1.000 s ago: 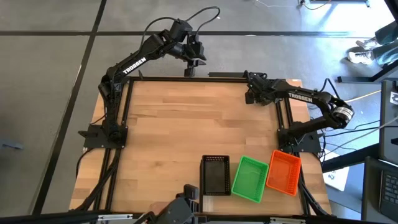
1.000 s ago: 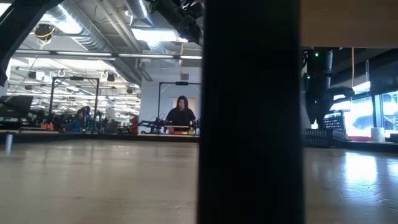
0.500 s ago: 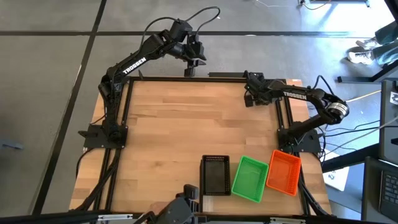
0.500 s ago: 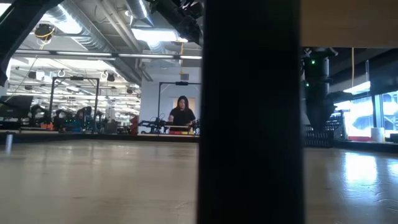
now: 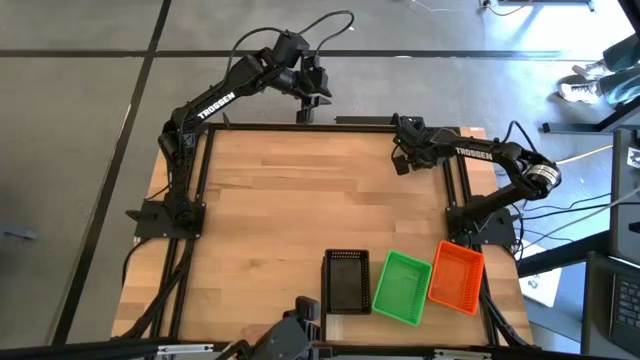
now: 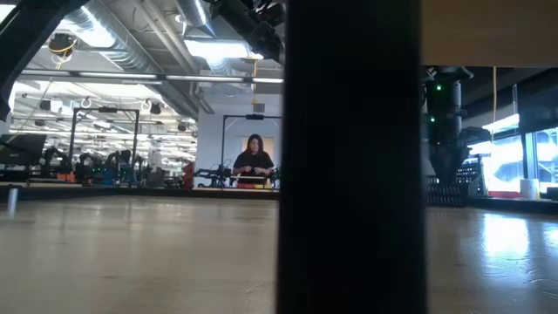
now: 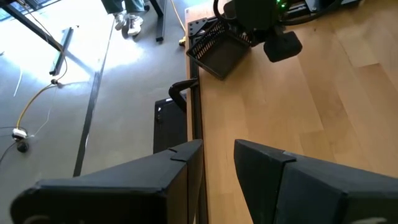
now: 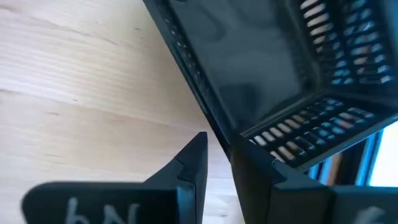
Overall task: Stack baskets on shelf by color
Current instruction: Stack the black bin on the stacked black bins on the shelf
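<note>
Table [image 5: 300,220]: wooden top with a black frame; an arm is mounted at each side.

Right arm [image 5: 480,155]: bent across the far right corner and the nearer of the two to every basket.

Left arm [image 5: 215,105]: stretched out past the far edge, waiting.

Row of three at the near edge: near black basket [image 5: 346,282], green basket [image 5: 402,287], orange basket [image 5: 457,276]. They sit side by side, long sides running far-to-near, the orange one right beside the right arm's base. I cannot make out the shelf.

Far black basket [image 7: 219,53]: at the far right corner, tilted.

Right gripper [image 8: 217,168]: open at this basket's side wall, not yet closed on it. To stack it, the move would run straight toward the near black basket.

Left gripper [image 7: 217,163]: fingers slightly apart, empty.
</note>
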`<action>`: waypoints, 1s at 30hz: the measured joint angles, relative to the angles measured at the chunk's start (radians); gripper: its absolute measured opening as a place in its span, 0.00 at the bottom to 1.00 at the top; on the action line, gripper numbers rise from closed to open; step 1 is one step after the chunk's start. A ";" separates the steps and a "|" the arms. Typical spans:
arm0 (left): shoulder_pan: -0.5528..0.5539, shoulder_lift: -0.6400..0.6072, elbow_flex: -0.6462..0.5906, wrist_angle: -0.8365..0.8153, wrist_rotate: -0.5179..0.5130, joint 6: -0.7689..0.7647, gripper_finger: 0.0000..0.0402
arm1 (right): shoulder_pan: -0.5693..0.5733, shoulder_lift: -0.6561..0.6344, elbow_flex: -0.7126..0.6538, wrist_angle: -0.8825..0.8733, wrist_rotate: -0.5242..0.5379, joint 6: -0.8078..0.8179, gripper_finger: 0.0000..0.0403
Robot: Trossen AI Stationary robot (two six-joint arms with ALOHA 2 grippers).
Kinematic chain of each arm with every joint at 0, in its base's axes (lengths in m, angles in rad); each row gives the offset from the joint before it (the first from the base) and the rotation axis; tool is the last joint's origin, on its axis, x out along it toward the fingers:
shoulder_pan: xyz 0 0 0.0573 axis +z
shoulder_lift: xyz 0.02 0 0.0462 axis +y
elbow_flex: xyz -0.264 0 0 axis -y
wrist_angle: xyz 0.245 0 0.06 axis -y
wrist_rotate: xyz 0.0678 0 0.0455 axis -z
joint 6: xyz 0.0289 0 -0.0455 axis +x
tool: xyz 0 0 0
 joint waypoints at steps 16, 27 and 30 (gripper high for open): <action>0.000 0.000 0.000 0.000 0.000 0.000 0.21 | -0.003 0.027 0.000 0.002 0.025 -0.151 0.18; 0.000 0.000 0.000 0.000 0.000 0.000 0.21 | -0.013 0.094 0.002 -0.008 -0.093 -0.171 0.03; 0.000 0.000 0.000 0.000 0.000 0.000 0.21 | -0.004 0.082 0.017 -0.058 -0.115 -0.158 0.02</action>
